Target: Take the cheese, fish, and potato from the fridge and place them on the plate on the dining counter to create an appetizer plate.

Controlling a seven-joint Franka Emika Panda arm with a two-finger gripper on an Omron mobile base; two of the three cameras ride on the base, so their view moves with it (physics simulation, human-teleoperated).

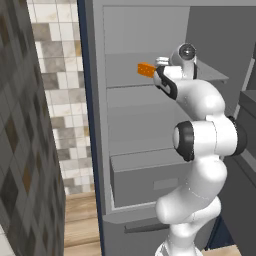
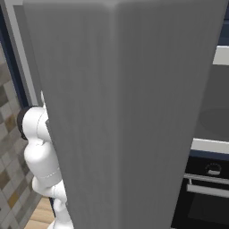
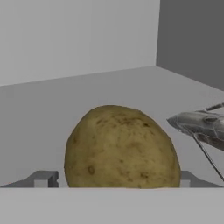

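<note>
In the hand view the olive-brown potato (image 3: 120, 148) lies on a grey fridge shelf (image 3: 87, 96), very close. My gripper (image 3: 113, 180) is open, with one fingertip (image 3: 42, 179) on each side of the potato. The silver-grey fish (image 3: 201, 124) lies on the same shelf just right of the potato, its pointed end towards it. In the left base view my arm reaches into the open fridge (image 1: 145, 125) at upper-shelf height. The orange cheese (image 1: 145, 70) sits on that shelf, left of my wrist. The plate and the dining counter are out of view.
A grey drawer (image 1: 150, 177) sits low in the fridge under my elbow. A tiled wall (image 1: 55, 100) stands to the left. A broad grey fridge panel (image 2: 120, 112) stands close in the right base view, with a dark oven (image 2: 208, 188) to its right.
</note>
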